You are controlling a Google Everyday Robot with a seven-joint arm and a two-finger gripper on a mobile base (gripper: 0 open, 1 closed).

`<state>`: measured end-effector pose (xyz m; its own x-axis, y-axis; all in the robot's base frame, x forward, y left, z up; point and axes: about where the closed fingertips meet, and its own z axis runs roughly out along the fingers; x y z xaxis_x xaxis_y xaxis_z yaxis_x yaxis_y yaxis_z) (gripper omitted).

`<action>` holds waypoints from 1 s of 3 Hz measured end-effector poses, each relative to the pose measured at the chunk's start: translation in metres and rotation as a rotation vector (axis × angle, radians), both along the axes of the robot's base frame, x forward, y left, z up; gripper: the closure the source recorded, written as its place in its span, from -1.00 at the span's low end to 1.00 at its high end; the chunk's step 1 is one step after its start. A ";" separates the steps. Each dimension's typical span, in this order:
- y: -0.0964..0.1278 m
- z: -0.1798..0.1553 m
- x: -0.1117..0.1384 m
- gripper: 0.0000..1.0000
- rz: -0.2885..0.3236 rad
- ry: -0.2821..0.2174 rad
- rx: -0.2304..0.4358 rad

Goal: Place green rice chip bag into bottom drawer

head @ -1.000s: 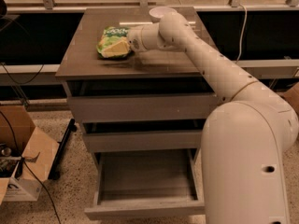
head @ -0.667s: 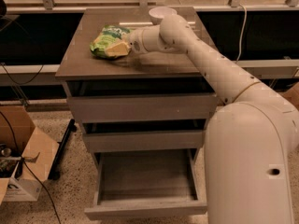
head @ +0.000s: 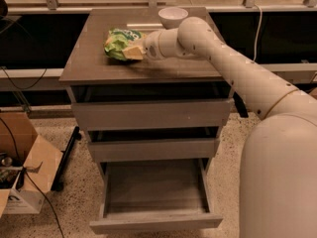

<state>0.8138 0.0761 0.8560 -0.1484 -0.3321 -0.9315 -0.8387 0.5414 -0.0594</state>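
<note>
The green rice chip bag (head: 120,42) is a crinkly light-green bag at the left middle of the grey cabinet top (head: 89,66). My gripper (head: 137,51) reaches in from the right and is shut on the bag's right end, holding it at or just above the top. The bottom drawer (head: 154,190) is pulled open below, with a bare flat grey floor. The two drawers above it are pushed further in.
A white bowl (head: 173,16) stands at the back of the cabinet top, right behind my wrist. A cardboard box (head: 25,167) with cables sits on the floor at the left. My arm and base (head: 277,148) fill the right side.
The bag, held in my gripper, has shifted slightly over the cabinet top. The drawers have not moved.
</note>
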 end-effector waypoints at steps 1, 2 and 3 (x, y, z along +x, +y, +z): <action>-0.021 0.026 -0.037 1.00 -0.010 -0.050 0.005; -0.046 0.038 -0.082 1.00 -0.004 -0.062 0.024; -0.054 0.003 -0.149 1.00 0.122 0.009 0.090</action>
<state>0.6644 0.0218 0.8590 -0.1208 -0.2638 -0.9570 -0.8988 0.4382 -0.0073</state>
